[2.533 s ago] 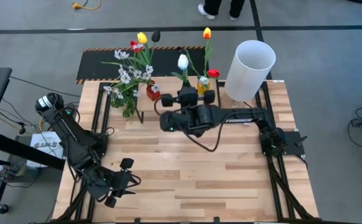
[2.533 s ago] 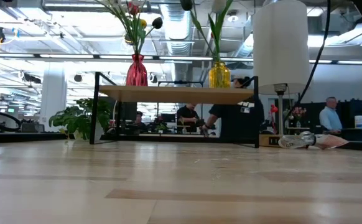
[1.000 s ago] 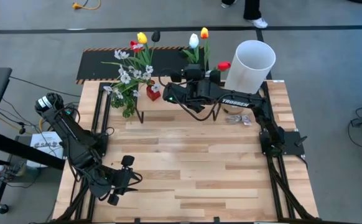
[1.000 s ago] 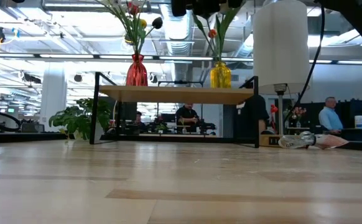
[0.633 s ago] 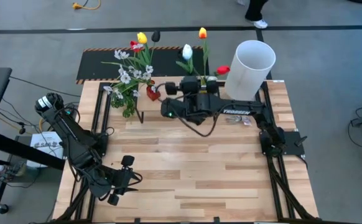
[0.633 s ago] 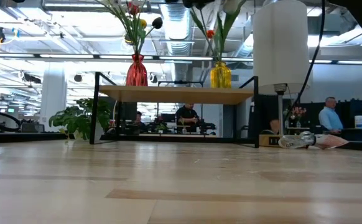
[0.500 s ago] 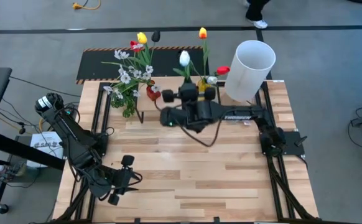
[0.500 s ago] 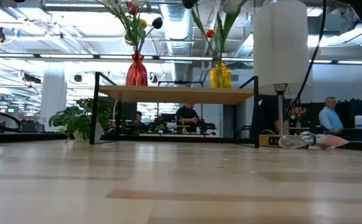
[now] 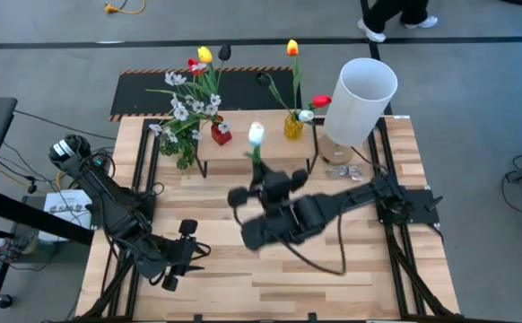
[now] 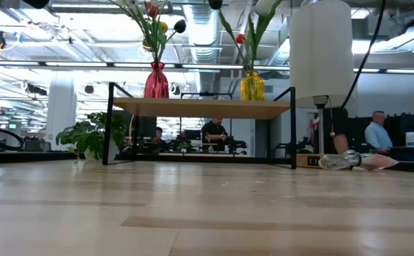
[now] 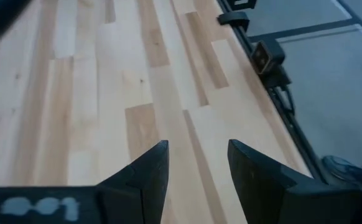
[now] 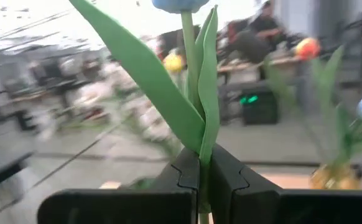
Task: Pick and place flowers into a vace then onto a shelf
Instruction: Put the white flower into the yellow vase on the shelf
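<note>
Open-plan robotics lab or industrial workspace. Indicated by exposed ceiling ducts and strip lighting, desks with seated people beyond the far edge of the tabletop, a grey floor with black tape lines, a hazard-striped mat, and loose cabling off the left edge.

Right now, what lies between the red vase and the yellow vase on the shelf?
Only bare shelf board between the red vase and yellow vase, seen in the high and low views.

A tall white cylinder stands at the slatted wooden tabletop's far right corner. A bushy green plant stands far left.
</note>
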Action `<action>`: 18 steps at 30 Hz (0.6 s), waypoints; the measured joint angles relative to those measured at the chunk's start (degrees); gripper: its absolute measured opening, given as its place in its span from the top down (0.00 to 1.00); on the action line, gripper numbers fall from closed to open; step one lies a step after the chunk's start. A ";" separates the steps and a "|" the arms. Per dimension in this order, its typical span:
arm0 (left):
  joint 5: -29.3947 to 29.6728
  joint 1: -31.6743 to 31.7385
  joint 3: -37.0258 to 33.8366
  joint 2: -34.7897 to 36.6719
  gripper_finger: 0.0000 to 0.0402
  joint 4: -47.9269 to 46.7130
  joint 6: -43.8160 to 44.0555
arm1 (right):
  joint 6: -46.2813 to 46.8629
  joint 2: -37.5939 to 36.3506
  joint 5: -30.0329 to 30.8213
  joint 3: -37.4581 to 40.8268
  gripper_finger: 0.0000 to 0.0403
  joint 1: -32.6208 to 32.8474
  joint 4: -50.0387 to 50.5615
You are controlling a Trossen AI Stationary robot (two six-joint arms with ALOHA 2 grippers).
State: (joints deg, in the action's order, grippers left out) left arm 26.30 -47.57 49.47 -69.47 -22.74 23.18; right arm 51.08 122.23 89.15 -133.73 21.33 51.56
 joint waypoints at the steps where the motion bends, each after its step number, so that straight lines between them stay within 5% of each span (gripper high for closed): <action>1: -0.62 0.21 0.00 0.01 0.62 0.31 0.00 | 0.11 0.00 -1.00 0.00 1.00 1.03 -0.33; 9: -3.48 2.81 0.01 0.02 0.62 7.12 -1.88 | 4.46 0.00 -2.49 0.00 0.99 9.35 -0.45; 18: -16.28 9.40 0.02 0.13 0.69 18.19 -4.07 | 12.71 2.82 -3.24 0.09 1.00 17.63 -1.16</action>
State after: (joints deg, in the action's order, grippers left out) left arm 10.01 -38.16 49.50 -69.34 -4.55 19.11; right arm 63.80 125.05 85.92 -133.65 38.96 50.40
